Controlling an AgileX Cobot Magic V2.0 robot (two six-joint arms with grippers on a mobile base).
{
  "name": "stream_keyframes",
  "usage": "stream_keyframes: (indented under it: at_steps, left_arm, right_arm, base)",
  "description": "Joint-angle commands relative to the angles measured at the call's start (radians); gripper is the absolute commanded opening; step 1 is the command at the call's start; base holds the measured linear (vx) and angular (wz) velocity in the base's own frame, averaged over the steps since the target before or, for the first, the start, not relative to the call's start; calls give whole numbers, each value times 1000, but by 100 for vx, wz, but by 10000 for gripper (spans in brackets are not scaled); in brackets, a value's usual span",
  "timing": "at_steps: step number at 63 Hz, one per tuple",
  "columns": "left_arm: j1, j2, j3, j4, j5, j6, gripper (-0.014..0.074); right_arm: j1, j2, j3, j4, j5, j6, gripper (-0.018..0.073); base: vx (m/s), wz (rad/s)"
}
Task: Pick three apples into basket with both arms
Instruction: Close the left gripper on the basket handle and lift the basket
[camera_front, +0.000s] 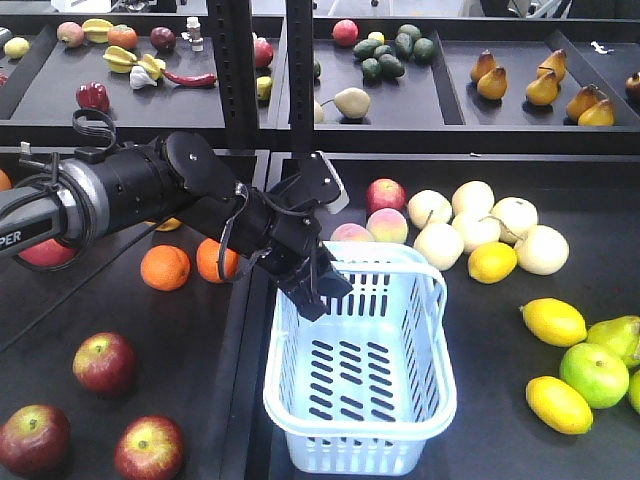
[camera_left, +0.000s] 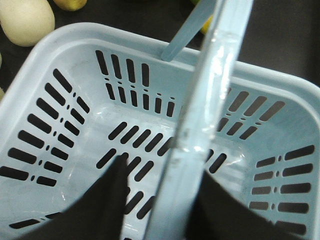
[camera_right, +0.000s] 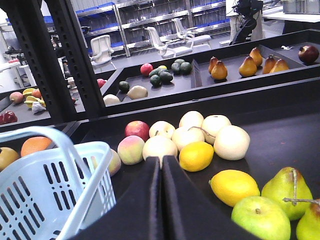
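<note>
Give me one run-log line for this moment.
left gripper open astride handle | right gripper shut, empty | basket empty | three apples outside basket

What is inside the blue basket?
No fruit: the basket shows only its slotted bottom. From above, the left gripper and the handle cover a strip of that bottom.
</note>
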Motion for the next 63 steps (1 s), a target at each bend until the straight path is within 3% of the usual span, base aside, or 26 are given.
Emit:
stream_keyframes:
  at_steps: [1, 21, 30, 41, 52, 63]
  left_arm:
    - [-6, -67, -32, -77, -2, -12, -8]
    - [-5, -204, -33, -173, 11, -15, -7]
    - [-5, -282, -33, -202, 66, -74, -7]
    - [-5, -372, -33, -194, 175, -201, -7]
    - [-5, -456, -33, -190, 259, -279, -7]
    - [-5, -546, -32, -74, 271, -377, -7]
  right_arm:
    - [-4, -11, 12, -12, -68, 0, -4]
    - [-4, -11, 12, -12, -68, 0, -4]
    - [-4, -11, 12, -12, -68, 0, -4]
    - [-4, -11, 12, -12, -68, 0, -4]
    - [-4, -11, 12, -12, -68, 0, -4]
    - [-4, -11, 12, -12, -68, 0, -4]
  base:
    - [0, 0]
    - [0, 0]
    - [0, 0]
    - [0, 0]
    - [0, 0]
    - [0, 0]
